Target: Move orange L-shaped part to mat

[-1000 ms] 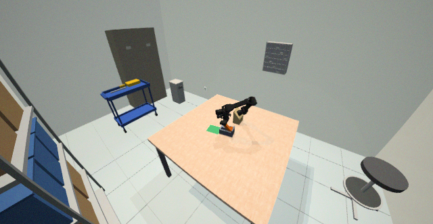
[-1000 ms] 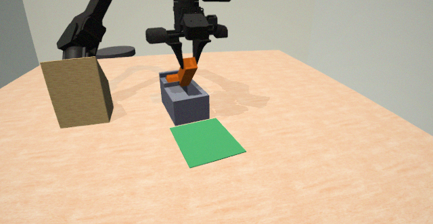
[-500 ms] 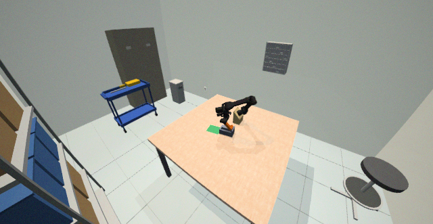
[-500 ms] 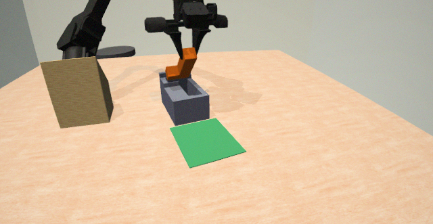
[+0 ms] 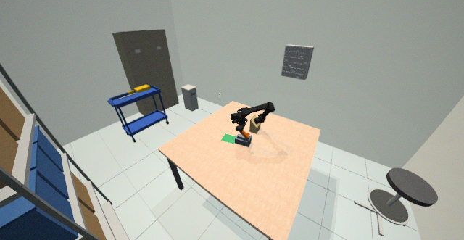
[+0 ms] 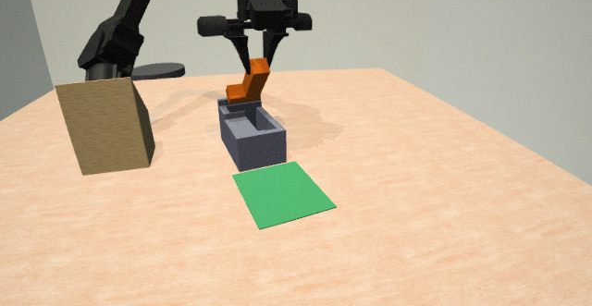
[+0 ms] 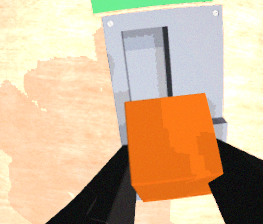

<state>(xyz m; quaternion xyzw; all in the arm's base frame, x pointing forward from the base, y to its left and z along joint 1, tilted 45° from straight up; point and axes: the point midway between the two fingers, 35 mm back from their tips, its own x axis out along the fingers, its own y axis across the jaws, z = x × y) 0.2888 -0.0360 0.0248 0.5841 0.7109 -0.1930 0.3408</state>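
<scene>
Fingertips of the gripper [image 6: 257, 67] are partly hidden behind the orange L-shaped part [image 6: 247, 87], and in the wrist view that part [image 7: 172, 145] fills the middle of the picture, covering the near end of the grey tray [image 7: 198, 43]. The arm's upper links run out of the exterior view at the top. In the top view the part [image 5: 246, 134] is only a small orange sliver, too small to read its shape. The gripper is closed on the part's upper end, with the fingers held partway apart by it. The part hangs tilted above the far end of the tray [image 6: 259, 146], clear of its rim. The tray's L-shaped pocket [image 6: 247, 120] holds nothing. The green mat [image 6: 283, 194] lies just beside the tray's near side. A tan block [image 6: 105, 124] stands to the left.
</scene>
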